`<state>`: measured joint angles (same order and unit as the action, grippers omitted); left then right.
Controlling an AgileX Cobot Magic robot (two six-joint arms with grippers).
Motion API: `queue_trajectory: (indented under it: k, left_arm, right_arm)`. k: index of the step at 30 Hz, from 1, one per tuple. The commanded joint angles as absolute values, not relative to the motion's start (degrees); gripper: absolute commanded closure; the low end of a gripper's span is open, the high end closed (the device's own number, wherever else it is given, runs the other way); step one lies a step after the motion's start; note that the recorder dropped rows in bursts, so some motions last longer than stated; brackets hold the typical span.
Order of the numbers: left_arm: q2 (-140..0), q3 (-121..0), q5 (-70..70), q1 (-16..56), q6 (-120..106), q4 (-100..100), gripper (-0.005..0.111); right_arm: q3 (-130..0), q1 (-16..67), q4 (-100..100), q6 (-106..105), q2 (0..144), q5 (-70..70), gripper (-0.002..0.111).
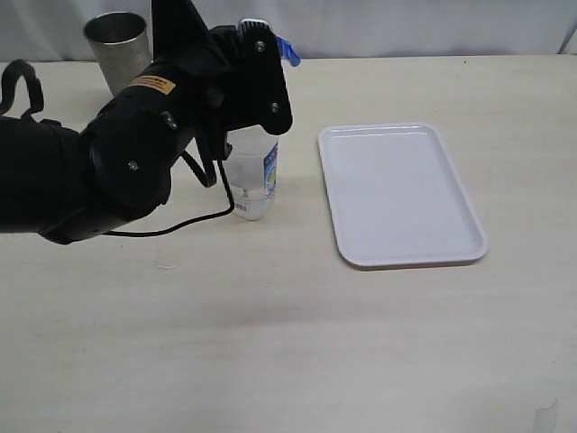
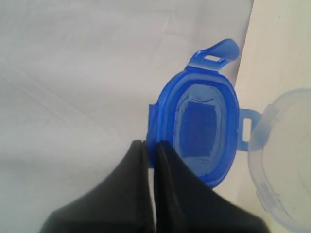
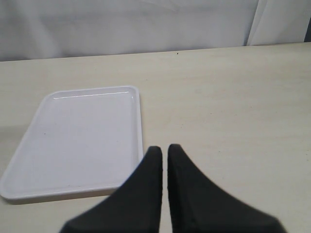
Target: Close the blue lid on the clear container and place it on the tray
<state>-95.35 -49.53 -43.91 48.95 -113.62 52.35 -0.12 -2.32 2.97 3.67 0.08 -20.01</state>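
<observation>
The left arm [image 1: 117, 162] blocks much of the view: it hides the top half of the container [image 1: 252, 185], which stands upright on the table [image 1: 270, 343] just off the tray [image 1: 401, 194] on its long side, close but not touching. The container's mouth can't be seen from the room. The left wrist camera catches part of its open rim, cut off by the edge of that picture, with nothing on it. The lid [image 2: 199, 131] is up in the air beside that rim, on the side of the container away from the tray's near end. From the room only a blue sliver of it pokes out past the wrist. The left claw [image 2: 149, 145] is pinched together on the lid's rim at one side, and the grip point itself is hidden behind the black fingers. The lid is seen from its underside, so any sticker on top is hidden. The right claw [image 3: 164, 148] is out of the room view; its own camera shows it closed on nothing, hanging above the table near a corner of the tray, which holds nothing. The container's label [image 1: 269, 171] is blue and white, too small to read. An orange sticker [image 1: 151, 86] on the left arm carries dark print I can't make out. A metal cup [image 1: 119, 50] stands far from the tray, beyond the container, its base hidden by the arm.
</observation>
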Motion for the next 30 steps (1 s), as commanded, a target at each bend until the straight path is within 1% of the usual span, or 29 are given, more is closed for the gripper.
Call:
queue_trajectory:
  k: [1,9,17,26,30]
  left_arm:
    - [-95.24,-49.37,-45.90,49.37,-116.01,56.16,0.107]
    - [-95.24,-49.37,-46.02,49.63,-117.09,57.71,0.107]
    - [-95.24,-49.37,-47.40,52.04,-120.09,59.18,0.107]
    - [-95.24,-49.37,-47.06,52.04,-120.33,60.75,0.107]
    - [-95.24,-49.37,-47.06,53.13,-121.99,62.15,0.107]
  right_arm:
    - [0.00,-2.55,3.47,3.20,0.00,-19.86,0.104]
    - [0.00,-2.55,3.47,3.20,0.00,-19.86,0.104]
    - [0.00,-2.55,3.47,3.20,0.00,-19.86,0.104]
    - [0.00,-2.55,3.47,3.20,0.00,-19.86,0.104]
    - [0.00,-2.55,3.47,3.20,0.00,-19.86,0.104]
